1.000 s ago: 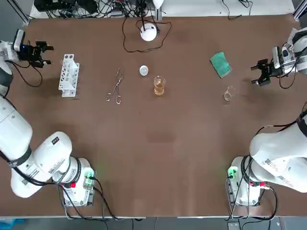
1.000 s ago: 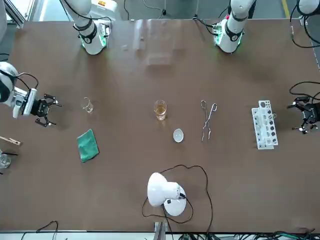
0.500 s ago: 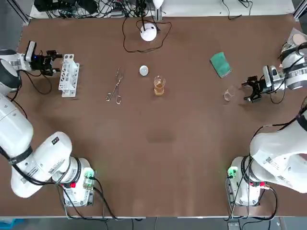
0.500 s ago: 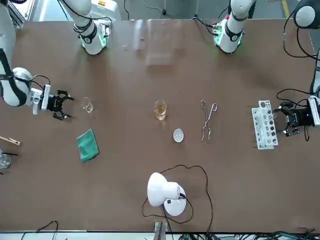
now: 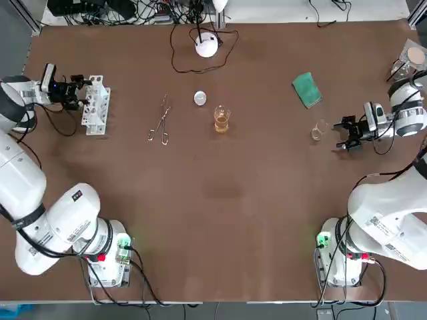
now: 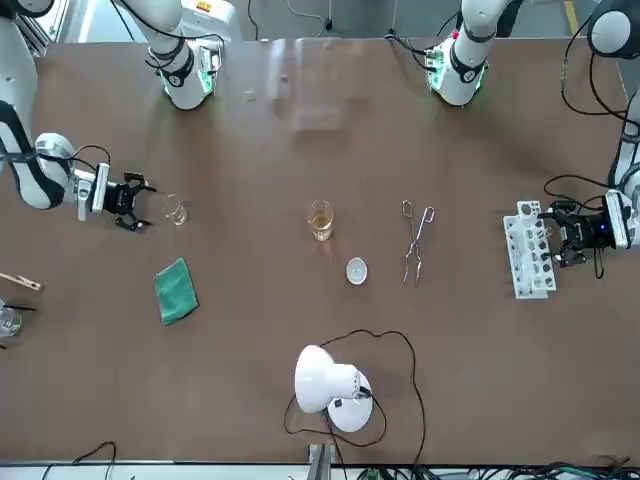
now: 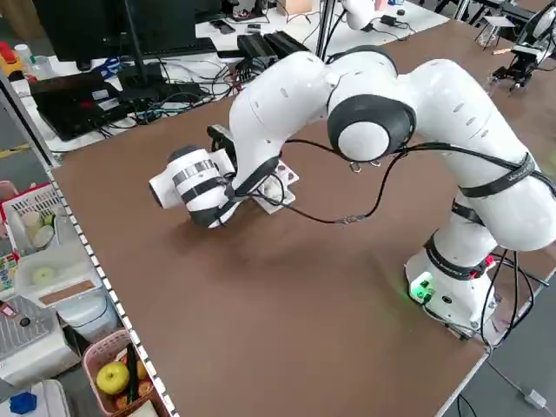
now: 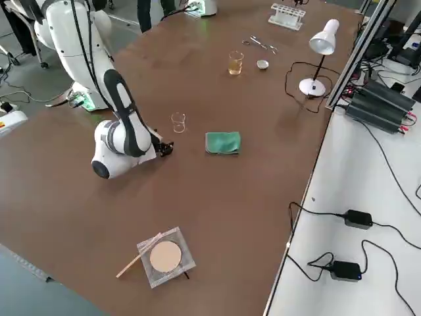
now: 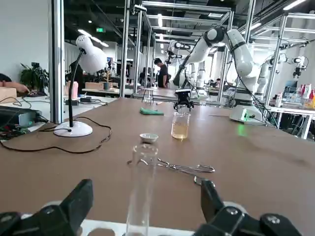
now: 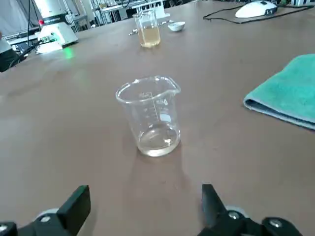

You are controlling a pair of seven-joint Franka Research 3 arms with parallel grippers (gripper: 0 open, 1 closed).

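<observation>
Since the earlier frame, both pairs of jaws have been brought inward from the desk's outer edges, the left jaws up to the test tube rack [image 5: 95,105] and the right jaws toward the empty beaker [image 5: 317,131].

The left jaws are held spread wide and nothing is gripped. A single glass test tube [image 9: 141,189] is seen standing upright in the rack, straight ahead of them and centred on the gap, its long axis vertical and across the line of approach. Whether it is already between the fingertips cannot be told. Farther beyond these jaws, the tongs [image 5: 160,123], a small white dish [image 5: 200,99] and a beaker of amber liquid [image 5: 221,119] are laid out well apart. A desk lamp [image 5: 207,45] is set off to one side.

The right jaws are likewise spread and empty, held low over the desk. The empty beaker [image 10: 150,115] is seen upright directly ahead of them, near but untouched, with its spout turned to one side. A green cloth [image 5: 307,89] lies beside and beyond it. Each glass item is nearest to its own arm.

The desk [image 5: 227,200] is a plain brown matte surface. A mesh pad with a round disc [image 8: 164,257] is placed behind the right jaws at the desk's edge. Metal framing, cables, monitors, other robot arms and distant people are seen in the room.
</observation>
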